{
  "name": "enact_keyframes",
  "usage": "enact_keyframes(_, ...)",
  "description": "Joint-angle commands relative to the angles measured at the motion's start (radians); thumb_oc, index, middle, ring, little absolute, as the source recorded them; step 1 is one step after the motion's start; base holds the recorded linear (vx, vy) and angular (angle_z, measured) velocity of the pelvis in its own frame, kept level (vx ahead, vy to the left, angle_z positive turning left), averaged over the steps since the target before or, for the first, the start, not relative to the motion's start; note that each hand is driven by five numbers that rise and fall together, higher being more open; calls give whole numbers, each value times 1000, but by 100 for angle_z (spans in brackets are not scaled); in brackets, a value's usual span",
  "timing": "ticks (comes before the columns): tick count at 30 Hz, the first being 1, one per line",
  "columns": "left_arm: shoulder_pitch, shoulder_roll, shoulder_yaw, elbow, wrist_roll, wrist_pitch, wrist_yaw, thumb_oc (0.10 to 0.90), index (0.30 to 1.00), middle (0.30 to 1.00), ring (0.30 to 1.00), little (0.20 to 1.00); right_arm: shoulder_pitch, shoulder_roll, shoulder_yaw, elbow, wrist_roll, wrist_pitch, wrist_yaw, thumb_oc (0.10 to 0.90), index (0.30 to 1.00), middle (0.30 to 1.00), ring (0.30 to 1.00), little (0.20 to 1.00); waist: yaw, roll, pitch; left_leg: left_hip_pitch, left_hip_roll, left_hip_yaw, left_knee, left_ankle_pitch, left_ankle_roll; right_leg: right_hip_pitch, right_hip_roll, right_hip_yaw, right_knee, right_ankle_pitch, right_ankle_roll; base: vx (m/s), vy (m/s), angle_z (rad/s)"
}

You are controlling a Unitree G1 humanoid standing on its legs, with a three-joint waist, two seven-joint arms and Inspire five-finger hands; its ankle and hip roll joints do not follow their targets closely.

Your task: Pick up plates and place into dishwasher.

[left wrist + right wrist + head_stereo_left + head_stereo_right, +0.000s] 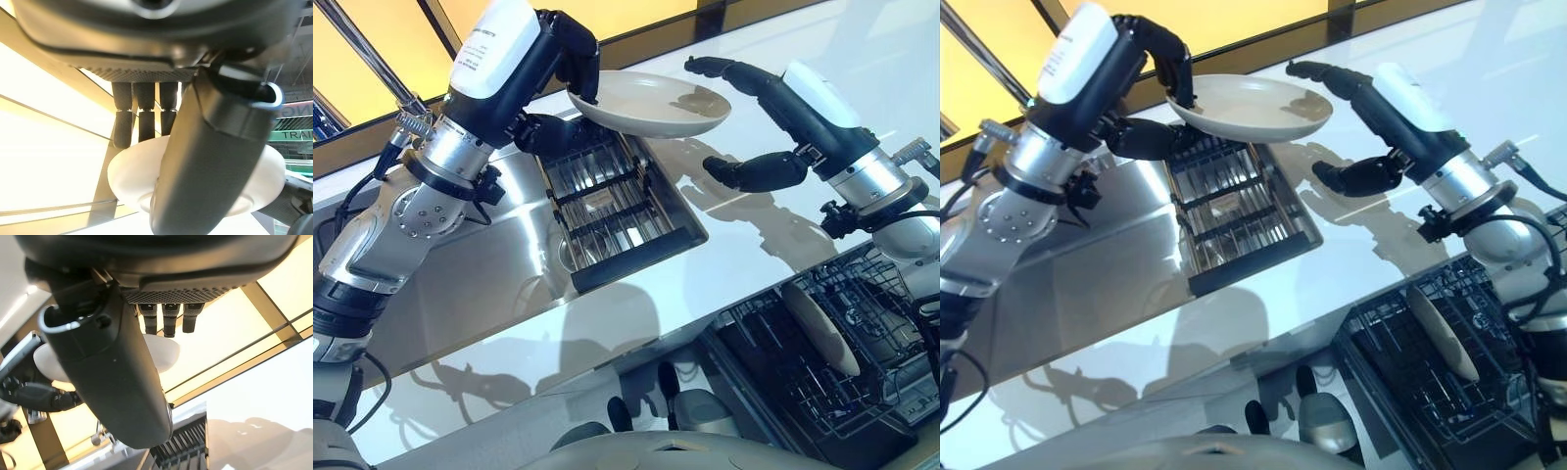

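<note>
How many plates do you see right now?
2. One plate is pinched at its rim by the left hand above the sink rack. Another stands on edge in the dishwasher rack; more may be hidden there.

A shallow cream plate is hanging nearly level in the air, its rim pinched at one edge by the left hand; the right hand is reaching open just beside its far edge; a second cream plate is standing on edge in the dishwasher rack, below the right hand.
</note>
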Motion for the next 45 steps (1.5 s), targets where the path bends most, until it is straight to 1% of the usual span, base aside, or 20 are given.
enact_keyframes(1,-134,-15,-2,14,-106,-30,59,100,300,300,300,200,-119,-9,-3,12,-8,-34,-66,800,900,900,900,900,15,-47,-154,-20,1,-40,9,-35,-28,34,-13,-35,29,-92,121,0,0,0)
enact_keyframes(9,-146,-37,-19,5,-128,-36,41,100,300,300,300,200,-159,-11,36,11,-62,-32,-71,800,900,900,900,900,19,-50,-153,-17,2,-40,11,-38,-25,39,-14,-38,29,-94,121,0,0,0)
enact_keyframes(11,-157,-43,-30,3,-140,-30,28,100,300,300,300,200,-171,-14,47,9,-116,-40,-99,800,900,900,900,900,18,-51,-153,-15,2,-39,9,-38,-24,40,-14,-38,28,-93,122,0,0,0)
enact_keyframes(14,-160,-53,-36,5,-152,-28,21,100,300,300,300,200,-183,-13,54,9,-157,-47,-111,800,900,900,900,900,18,-51,-152,-15,3,-39,10,-38,-24,40,-13,-37,29,-94,122,0,0,0)
enact_keyframes(15,-159,-57,-39,7,-163,-32,19,100,300,300,300,200,-188,-13,60,7,-189,-50,-114,698,813,813,813,798,19,-51,-152,-14,2,-39,11,-39,-23,40,-13,-36,30,-95,122,0,0,0)
enact_keyframes(16,-156,-58,-37,8,-165,-34,19,100,300,300,300,200,-190,-14,64,7,-208,-57,-117,122,319,319,319,222,19,-51,-151,-14,3,-39,12,-39,-23,41,-13,-36,30,-95,123,0,0,0)
enact_keyframes(17,-157,-59,-38,8,-166,-35,20,100,300,300,300,200,-192,-16,67,6,-217,-58,-116,122,319,319,319,222,20,-51,-151,-14,3,-39,12,-39,-23,41,-14,-36,30,-95,123,0,0,0)
enact_keyframes(18,-156,-59,-37,9,-168,-36,19,100,300,300,300,200,-194,-18,68,6,-227,-58,-116,100,300,300,300,200,20,-52,-151,-14,3,-39,12,-40,-23,41,-14,-36,30,-95,123,0,0,0)
enact_keyframes(24,-163,-60,-37,5,-158,-25,15,100,300,300,300,200,-210,-32,79,13,-227,-44,-121,100,300,300,300,200,23,-55,-149,-14,3,-40,14,-42,-21,42,-14,-37,34,-98,124,0,0,0)
enact_keyframes(33,-141,-50,-16,6,-160,-28,14,100,300,300,300,200,-191,-34,52,7,-227,-48,-141,100,300,300,300,200,23,-56,-145,-11,2,-40,14,-44,-18,42,-15,-37,37,-99,125,0,0,0)
enact_keyframes(42,-129,-43,-3,9,-152,-3,17,100,300,300,300,200,-167,-48,22,20,-247,-54,-183,100,300,300,300,200,22,-59,-142,-9,2,-37,14,-46,-17,42,-15,-37,38,-99,127,0,0,0)
enact_keyframes(43,-127,-40,0,10,-152,3,16,158,349,349,349,258,-162,-50,16,21,-250,-54,-187,100,300,300,300,200,21,-59,-142,-9,2,-37,13,-46,-17,42,-15,-38,38,-99,127,0,0,0)
enact_keyframes(44,-116,-33,11,13,-155,20,9,800,900,900,900,900,-146,-59,-4,19,-261,-51,-198,100,300,300,300,200,20,-60,-143,-8,2,-36,10,-46,-17,42,-15,-37,36,-98,128,0,0,0)
enact_keyframes(45,-114,-32,12,14,-154,22,9,800,900,900,900,900,-142,-61,-8,19,-264,-50,-201,100,300,300,300,200,20,-60,-144,-8,2,-36,10,-46,-17,42,-14,-37,36,-98,128,0,0,0)
